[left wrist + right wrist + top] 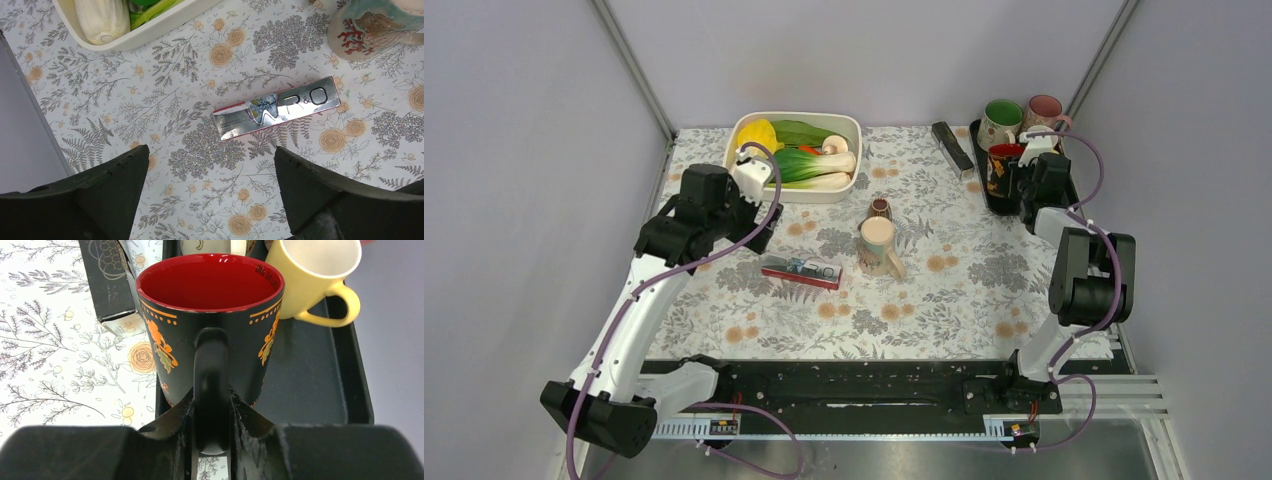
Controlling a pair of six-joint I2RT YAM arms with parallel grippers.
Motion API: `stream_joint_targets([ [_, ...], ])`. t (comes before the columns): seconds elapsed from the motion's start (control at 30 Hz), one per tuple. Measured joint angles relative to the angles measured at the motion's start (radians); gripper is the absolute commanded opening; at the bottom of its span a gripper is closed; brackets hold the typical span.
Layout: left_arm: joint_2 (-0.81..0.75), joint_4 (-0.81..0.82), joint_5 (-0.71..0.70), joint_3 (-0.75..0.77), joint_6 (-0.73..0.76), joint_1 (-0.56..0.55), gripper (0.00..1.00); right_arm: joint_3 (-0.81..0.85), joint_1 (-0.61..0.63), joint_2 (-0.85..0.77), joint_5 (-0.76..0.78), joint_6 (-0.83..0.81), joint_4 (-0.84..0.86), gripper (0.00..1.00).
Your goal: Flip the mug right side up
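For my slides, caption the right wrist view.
Right gripper clamps the handle of an upright black mug with red interior, pale yellow mug beside.

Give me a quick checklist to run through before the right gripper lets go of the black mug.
1. The black mug stands mouth up: ok.
2. The right gripper is shut on the handle: ok.
3. Mug base flat on the tray: cannot tell, the base is hidden.
4. Gap to the yellow mug: cannot tell, they overlap in view.
5. The left gripper is open, empty, over the mint box: ok.
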Motion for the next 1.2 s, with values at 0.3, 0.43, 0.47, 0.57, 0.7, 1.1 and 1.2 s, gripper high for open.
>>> stream_joint_targets([
  [0.3,0.001,0.000,0.001,0.000,0.000,0.005,0.99,-0.007,-0.016,0.011,-0.083,-0.135,0.023,0.22],
  [0.43,0.001,0.000,0.001,0.000,0.001,0.006,0.99,-0.024,-0.024,0.010,-0.098,-0.180,0.040,0.38],
  [0.47,0.001,0.000,0.001,0.000,0.001,0.006,0.99,-0.030,-0.027,0.009,-0.098,-0.189,0.042,0.40],
  [0.57,0.001,0.000,0.000,0.000,0.001,0.006,0.99,-0.052,-0.045,0.009,-0.096,-0.208,0.027,0.45],
  [0.7,0.001,0.000,0.001,0.000,0.001,0.006,0.99,-0.067,-0.073,0.009,-0.074,-0.227,-0.023,0.51],
  [1.1,0.000,0.000,0.000,0.000,0.002,0.006,0.99,0.038,-0.084,0.035,-0.138,-0.245,-0.175,0.47],
  [1.2,0.000,0.000,0.000,0.000,0.002,0.007,0.99,0.108,-0.080,0.067,-0.155,-0.245,-0.222,0.47],
])
